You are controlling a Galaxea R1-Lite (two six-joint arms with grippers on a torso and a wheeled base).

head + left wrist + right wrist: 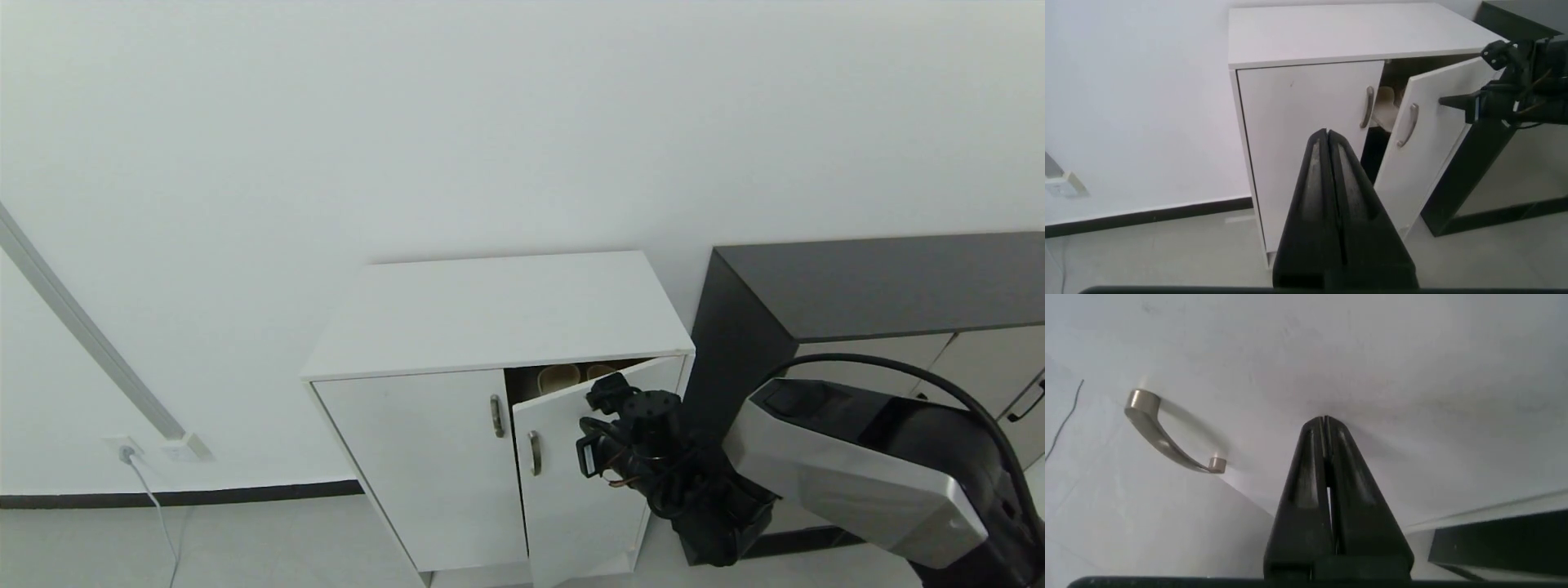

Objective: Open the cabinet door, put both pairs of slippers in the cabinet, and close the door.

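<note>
Cabinet door, the right-hand one, stands ajar in the lower middle of the head view, angled part-way outward; through the gap I see pale slippers on a shelf inside, though I cannot tell whether both pairs are there; I judge the loading done and only the closing left; my right gripper, fingers pressed together and holding nothing, sits against the door's outer face beside its handle; my left gripper, likewise closed and empty, hangs well apart from the cabinet; the left door is shut; white wall behind, pale floor below, a dark sideboard at the right, a wall socket at lower left.
</note>
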